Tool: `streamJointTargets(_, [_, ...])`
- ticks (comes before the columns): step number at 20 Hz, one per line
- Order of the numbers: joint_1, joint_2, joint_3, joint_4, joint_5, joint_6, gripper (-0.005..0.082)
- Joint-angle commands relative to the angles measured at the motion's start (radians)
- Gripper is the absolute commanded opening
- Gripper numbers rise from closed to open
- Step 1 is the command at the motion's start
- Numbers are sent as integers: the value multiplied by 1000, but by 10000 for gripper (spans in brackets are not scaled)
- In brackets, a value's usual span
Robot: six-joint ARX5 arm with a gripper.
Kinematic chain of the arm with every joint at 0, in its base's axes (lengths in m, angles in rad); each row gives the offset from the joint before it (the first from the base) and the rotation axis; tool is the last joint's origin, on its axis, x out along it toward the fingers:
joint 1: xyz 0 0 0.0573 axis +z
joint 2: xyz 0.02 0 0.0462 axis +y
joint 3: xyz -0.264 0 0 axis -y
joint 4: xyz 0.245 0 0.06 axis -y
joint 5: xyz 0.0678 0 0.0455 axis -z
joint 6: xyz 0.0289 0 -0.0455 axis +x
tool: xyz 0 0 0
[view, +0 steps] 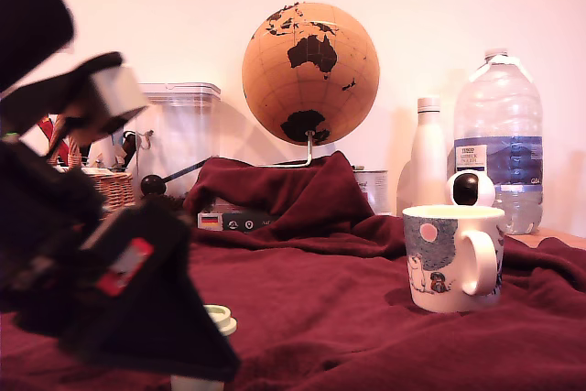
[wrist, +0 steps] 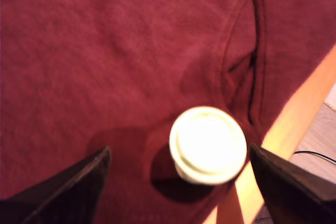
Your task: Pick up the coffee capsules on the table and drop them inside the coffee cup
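Capsule (wrist: 208,145) (pale, rim up) on blanket (wrist: 105,51), well apart from cup (view: 453,257); gripper (wrist: 181,182) fingers spread wide around it, holding nothing.

Background: plain pale wall (view: 183,6), warm light. Against it stand a cork globe (view: 310,70) on a metal stand, a clear lidded container (view: 179,139), a wicker basket (view: 114,188), a white bottle (view: 428,157), and a large water bottle (view: 499,135).

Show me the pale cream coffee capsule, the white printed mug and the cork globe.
pale cream coffee capsule (wrist: 208,144), wrist view, flat top.
white printed ceramic mug (view: 442,258), exterior view, side wall.
cork globe (view: 309,72), exterior view, sphere's middle.
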Motion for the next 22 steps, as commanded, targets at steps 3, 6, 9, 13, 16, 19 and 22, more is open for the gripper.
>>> streamJointTargets(3, [-14,16,9,3,1,-5,555])
streamJointTargets(6, [-16,16,9,4,14,3,395])
streamJointTargets(9, [-16,16,9,4,21,9,289])
streamJointTargets(13, [-16,16,8,4,40,21,192])
streamJointTargets(16, [-16,16,9,3,40,21,190])
streamJointTargets(19, [-16,16,9,14,40,20,190])
streamJointTargets(22, [-14,16,10,60,35,-1,219])
